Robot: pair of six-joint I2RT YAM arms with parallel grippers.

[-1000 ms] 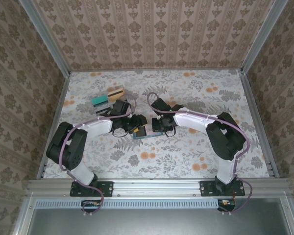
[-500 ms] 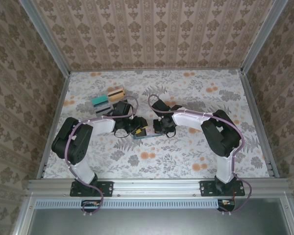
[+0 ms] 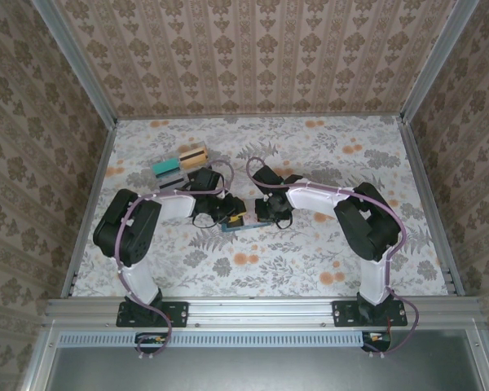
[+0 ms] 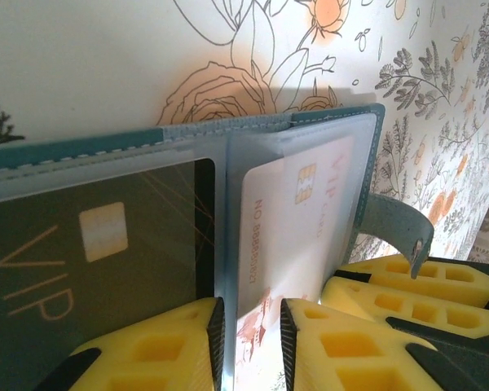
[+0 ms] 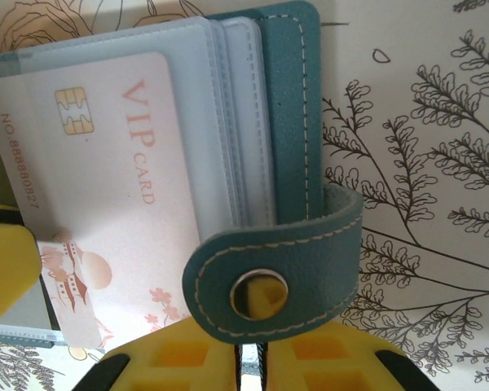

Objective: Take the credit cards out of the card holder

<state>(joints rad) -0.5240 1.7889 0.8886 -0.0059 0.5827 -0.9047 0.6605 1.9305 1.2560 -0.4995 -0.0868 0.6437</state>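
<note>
**Operator:** Where's the card holder?

**Spotter:** Your card holder (image 5: 285, 106) lies open on the flowered bench (image 3: 310, 261), near the middle, between your two arms. Its clear sleeves (image 4: 310, 155) face up. A white VIP card (image 5: 106, 187) sits in the right-hand sleeve and a dark VIP card (image 4: 90, 269) in the left-hand one.

**Operator:** And my jaws?

**Spotter:** Your right gripper (image 5: 248, 371) is at the holder's outer edge. Its jaws are nearly closed beneath the teal strap (image 5: 310, 244), just below the metal snap. Your left gripper (image 4: 251, 350) is at the fold. Its jaws stand a little apart, with the edge of the sleeve and the white card between them. I can't tell whether they're pinching it.

**Operator:** Is the white card free of the sleeve?

**Spotter:** One corner pokes past the sleeve's edge in the right wrist view; the rest is inside.

**Operator:** Any cards on the bench?

**Spotter:** Yes. A teal-green card (image 3: 165, 167) and a tan-orange card (image 3: 193, 153) with a dark stripe lie just beside each other, beyond your left arm and apart from the holder.
</note>
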